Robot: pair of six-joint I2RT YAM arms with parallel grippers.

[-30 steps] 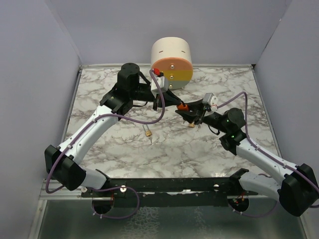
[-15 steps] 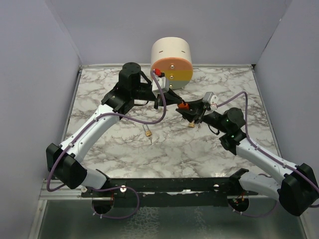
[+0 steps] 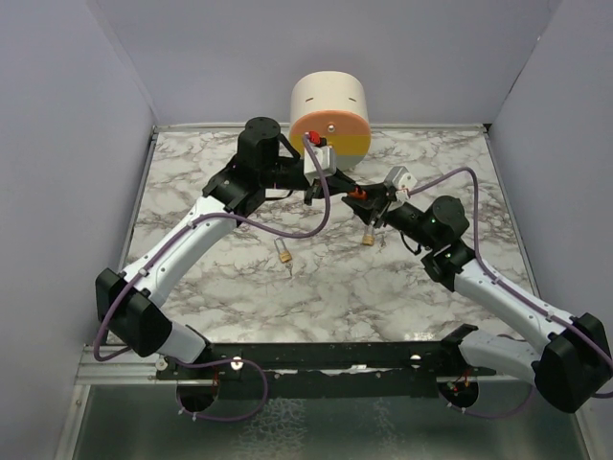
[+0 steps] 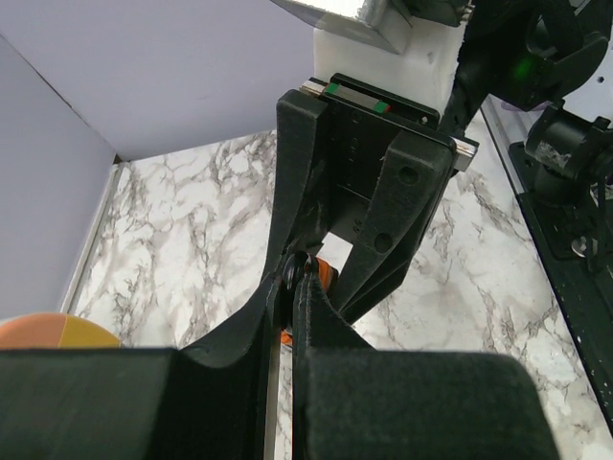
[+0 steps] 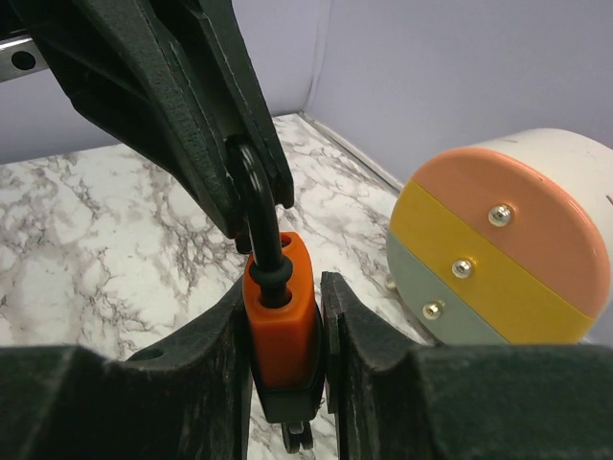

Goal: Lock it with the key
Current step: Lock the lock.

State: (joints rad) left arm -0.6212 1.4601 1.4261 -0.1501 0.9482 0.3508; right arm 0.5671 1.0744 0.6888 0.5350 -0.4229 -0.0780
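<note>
Key [image 5: 299,436] hangs under the orange padlock [image 5: 280,331] clamped in the right gripper [image 5: 284,292].

The orange padlock [image 5: 280,316] is half hidden — its base between the fingers of the right gripper [image 5: 284,289], its shackle top behind those of the left gripper [image 5: 254,187] — and the speck [image 3: 368,239] dangling beneath is too small to name.

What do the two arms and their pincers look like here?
The left arm and right arm have white links, black joints and black bases; a purple cable loops along each. The left pincer and right pincer each have two matte black fingers.
</note>
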